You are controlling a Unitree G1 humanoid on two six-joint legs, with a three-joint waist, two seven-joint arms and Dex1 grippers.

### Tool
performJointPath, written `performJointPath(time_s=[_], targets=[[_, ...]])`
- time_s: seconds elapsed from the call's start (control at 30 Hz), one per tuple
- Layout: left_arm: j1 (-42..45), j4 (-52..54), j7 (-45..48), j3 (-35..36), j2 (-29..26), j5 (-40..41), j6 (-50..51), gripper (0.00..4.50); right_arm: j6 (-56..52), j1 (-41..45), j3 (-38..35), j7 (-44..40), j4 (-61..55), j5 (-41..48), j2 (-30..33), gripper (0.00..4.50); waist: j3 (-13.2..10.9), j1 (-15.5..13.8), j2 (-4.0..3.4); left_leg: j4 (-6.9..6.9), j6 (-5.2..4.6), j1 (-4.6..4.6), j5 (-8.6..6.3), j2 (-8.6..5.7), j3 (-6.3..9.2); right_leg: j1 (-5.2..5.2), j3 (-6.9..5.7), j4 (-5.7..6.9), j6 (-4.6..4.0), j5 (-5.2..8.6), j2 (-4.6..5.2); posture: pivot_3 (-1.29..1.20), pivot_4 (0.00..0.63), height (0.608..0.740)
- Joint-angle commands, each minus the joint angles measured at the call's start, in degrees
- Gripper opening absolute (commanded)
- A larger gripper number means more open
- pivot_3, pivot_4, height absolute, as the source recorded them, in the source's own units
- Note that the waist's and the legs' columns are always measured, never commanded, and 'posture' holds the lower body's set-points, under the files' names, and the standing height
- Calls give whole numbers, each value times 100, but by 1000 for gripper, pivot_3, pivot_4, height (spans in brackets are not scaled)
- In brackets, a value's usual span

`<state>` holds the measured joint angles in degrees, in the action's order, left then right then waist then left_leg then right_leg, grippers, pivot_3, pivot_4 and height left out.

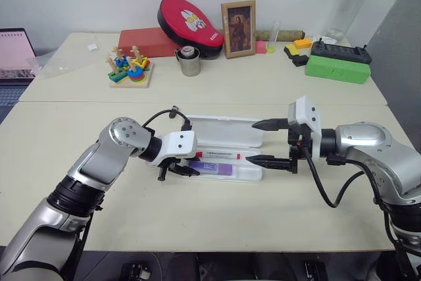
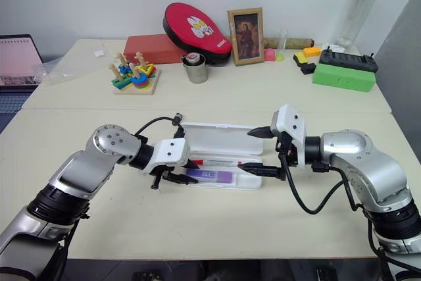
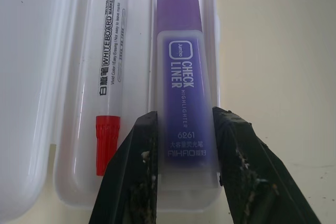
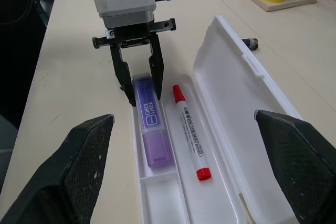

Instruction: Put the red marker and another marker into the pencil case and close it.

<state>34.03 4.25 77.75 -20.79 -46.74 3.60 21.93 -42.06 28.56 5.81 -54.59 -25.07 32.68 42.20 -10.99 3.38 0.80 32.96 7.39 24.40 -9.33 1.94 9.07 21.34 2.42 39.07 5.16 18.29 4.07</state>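
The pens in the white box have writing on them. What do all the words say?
"WHITEBOARD MARKER" on the red marker; the smaller lines beside it are too small to read.
"Jumbo", "CHECK LINER", "HIGHLIGHTER", "6261" and "AIHAO" on the purple highlighter; the characters above "AIHAO" are too blurred.
The pencil case itself carries no writing that I can see.

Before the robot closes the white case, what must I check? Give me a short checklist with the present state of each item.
1. Red marker lies inside the pencil case tray: ok.
2. Purple highlighter lies in the tray: ok.
3. Left gripper has let go of the highlighter: not ok, its fingers clasp it.
4. Right gripper open and beside the case's end: ok.
5. Lid open, nothing lying on it: ok.
6. Latch works: cannot tell.
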Motion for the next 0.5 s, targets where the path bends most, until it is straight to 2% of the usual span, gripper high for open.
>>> performJointPath(time_s=[0.03, 0.13, 0.27, 0.4, 0.5], targets=[[67, 130, -85, 56, 88, 16, 28, 1913, 21, 37, -53, 13, -198, 39, 13, 4500, 0, -1, 0, 0, 0, 0, 0, 0, 0, 0, 0, 0, 0, 0, 0, 0, 150, 740], [68, 206, -28, 95, 89, 97, 85, 2379, 14, 35, -59, 16, -213, 53, 10, 4500, 0, 1, 0, 1, 0, 0, 0, 0, 0, 0, 0, 0, 0, 0, 0, 0, 150, 740], [64, 321, -44, 207, 77, 237, 236, 3357, 4, 30, -69, 8, -229, 76, 11, 4500, 0, 0, 0, 1, 0, 0, 0, 0, 0, -1, 0, 1, 0, 0, 0, 0, 150, 740], [117, 648, -74, 512, 140, 702, 695, 3940, 1, 41, -84, -8, -223, 96, 15, 4500, 0, 0, 0, 1, 0, 0, 0, 0, 1, -1, 0, 1, 0, 0, 0, 0, 150, 740], [450, 923, -548, 1255, 453, 1410, 1472, 4426, 4, 96, -145, -12, -191, 169, -37, 4500, 0, -7, 1, 3, 0, 0, 0, 0, 1, -2, -1, 1, 0, 0, 0, 0, 150, 740]])
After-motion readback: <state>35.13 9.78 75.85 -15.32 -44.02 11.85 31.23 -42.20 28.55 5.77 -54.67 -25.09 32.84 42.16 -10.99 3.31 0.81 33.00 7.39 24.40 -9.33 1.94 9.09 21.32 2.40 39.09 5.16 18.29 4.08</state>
